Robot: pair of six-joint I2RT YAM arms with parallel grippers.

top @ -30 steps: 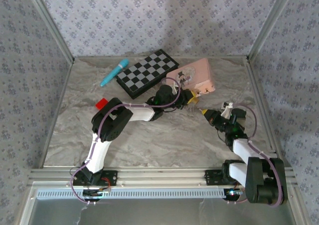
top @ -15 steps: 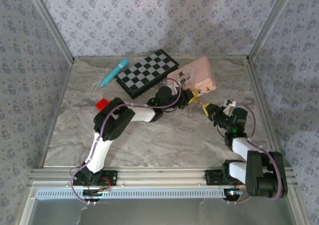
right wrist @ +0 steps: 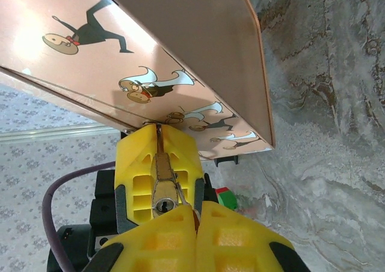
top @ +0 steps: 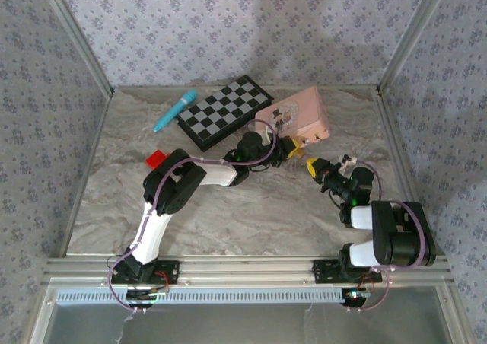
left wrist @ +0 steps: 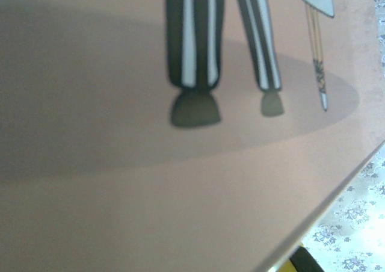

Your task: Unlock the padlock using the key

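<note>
- The marble table (top: 251,207) takes up the middle of the overhead view, with patterned walls around it
- The left arm (top: 163,199) rises from its base at the lower left, bends sharply at the elbow, and its forearm runs right toward the centre of the frame
- The right arm (top: 392,237) is folded tight at the lower right, and its wrist reaches up and left
- A folded chessboard (top: 224,112) lies in the upper centre, with the pink tin (top: 297,114) to its right, propped up at an angle
- A teal pen (top: 175,110) sits at the upper left and a red block (top: 156,158) is left of centre
- The left gripper (top: 290,148), just below the tin, is clenched on the padlock (right wrist: 161,194), which is wedged between its yellow fingers (right wrist: 135,176) with the keyhole facing the right wrist camera
- The right gripper (top: 312,164) points at the left one from just below and right of it, and its yellow fingers (right wrist: 240,242) are pressed together
- A thin metal blade, the key (right wrist: 184,203), sticks out from between the right fingers, with its tip just right of the keyhole
</note>
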